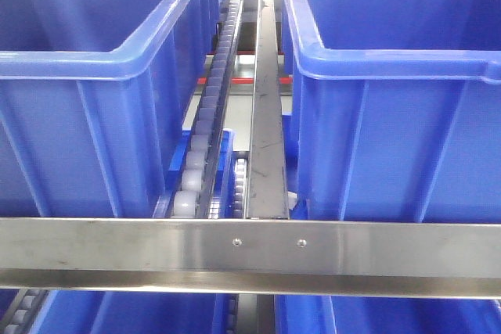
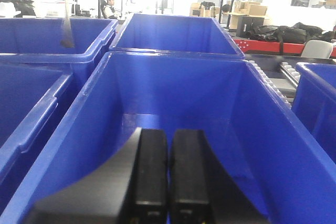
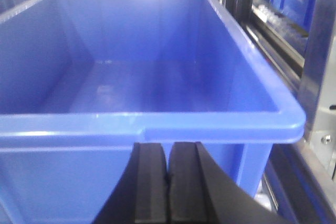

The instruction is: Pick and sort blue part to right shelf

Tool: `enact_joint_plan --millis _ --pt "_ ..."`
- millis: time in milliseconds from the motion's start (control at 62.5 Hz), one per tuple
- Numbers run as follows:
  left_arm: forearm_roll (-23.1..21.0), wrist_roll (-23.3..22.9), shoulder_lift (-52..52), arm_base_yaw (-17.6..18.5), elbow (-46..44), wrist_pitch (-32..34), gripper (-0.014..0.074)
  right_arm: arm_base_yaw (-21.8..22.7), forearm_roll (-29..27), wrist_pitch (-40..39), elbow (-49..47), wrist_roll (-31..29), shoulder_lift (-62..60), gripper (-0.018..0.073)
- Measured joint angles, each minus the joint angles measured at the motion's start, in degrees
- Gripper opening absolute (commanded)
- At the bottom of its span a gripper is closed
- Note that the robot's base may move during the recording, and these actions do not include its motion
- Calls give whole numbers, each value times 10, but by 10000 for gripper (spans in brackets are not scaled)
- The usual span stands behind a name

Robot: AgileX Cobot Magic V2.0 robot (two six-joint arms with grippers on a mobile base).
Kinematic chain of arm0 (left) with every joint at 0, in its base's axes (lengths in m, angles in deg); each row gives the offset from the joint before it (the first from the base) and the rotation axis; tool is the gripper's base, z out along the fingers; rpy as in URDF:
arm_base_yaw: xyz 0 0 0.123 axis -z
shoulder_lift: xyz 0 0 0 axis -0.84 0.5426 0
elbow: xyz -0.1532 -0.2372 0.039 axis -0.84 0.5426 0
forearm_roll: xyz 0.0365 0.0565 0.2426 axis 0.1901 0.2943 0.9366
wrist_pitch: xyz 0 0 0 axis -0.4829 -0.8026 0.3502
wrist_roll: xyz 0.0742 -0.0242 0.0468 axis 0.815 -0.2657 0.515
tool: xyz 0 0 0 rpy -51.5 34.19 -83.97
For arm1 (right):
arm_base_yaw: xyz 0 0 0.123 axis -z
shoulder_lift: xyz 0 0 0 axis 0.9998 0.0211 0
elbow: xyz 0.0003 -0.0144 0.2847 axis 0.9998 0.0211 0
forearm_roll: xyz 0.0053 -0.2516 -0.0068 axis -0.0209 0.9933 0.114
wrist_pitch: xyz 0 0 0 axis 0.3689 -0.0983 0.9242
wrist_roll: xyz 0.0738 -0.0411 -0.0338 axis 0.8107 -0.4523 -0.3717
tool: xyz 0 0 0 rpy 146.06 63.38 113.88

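Across the front of the right shelf (image 1: 250, 256), a flat steel rail runs beneath two large blue bins, one to the left (image 1: 94, 76) and one to the right (image 1: 399, 76), with a white roller track (image 1: 205, 127) and a steel divider (image 1: 266, 115) sloping between them. Both arms sit low at bin height: the left end effector (image 2: 168, 174) hangs above the interior of a bin (image 2: 173, 108), its black pads pressed together with nothing visible between them, while the right end effector (image 3: 168, 182) hovers just outside the near rim of another bin (image 3: 152, 124), its pads likewise closed on nothing that can be seen. The blue part appears in none of the three views, and the bin floors that show look bare. The likely risk from here is a blind approach: blue on blue offers little contrast, and a closed end effector moving near a rim could strike the bin wall or shift the bin along its rollers.
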Motion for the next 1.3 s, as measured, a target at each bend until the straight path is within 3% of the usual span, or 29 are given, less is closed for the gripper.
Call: enact_joint_plan --millis 799,975,1295 --pt "1 0 0 0 6 2 125 0 0 -1 0 0 0 48" --pt "40 0 -40 -4 92 59 125 0 0 -1 0 0 0 48" --pt "39 0 -185 -4 215 6 125 0 0 -1 0 0 0 48"
